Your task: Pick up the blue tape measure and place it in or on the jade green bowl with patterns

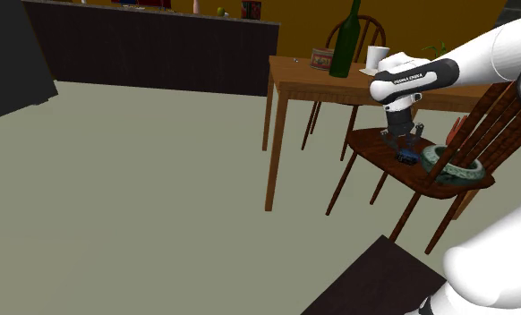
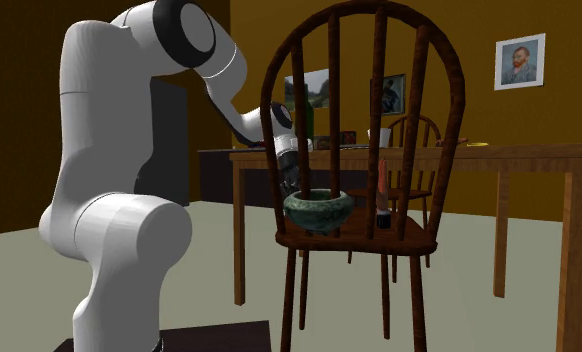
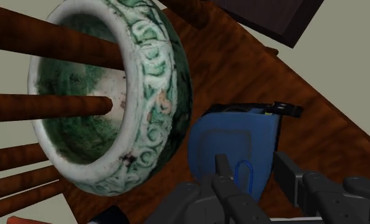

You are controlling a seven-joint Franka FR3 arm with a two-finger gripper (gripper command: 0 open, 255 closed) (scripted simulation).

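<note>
Grasp not yet made: the black two-finger pincer hangs open over the blue boxy tape measure on the dark wooden chair seat, just beside the green-and-white patterned round bowl on the shoulder view's right — clasp, lift and placing apparently all left to do.

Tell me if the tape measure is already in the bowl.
No, the blue tape measure lies on the chair seat beside the patterned green bowl.
</note>
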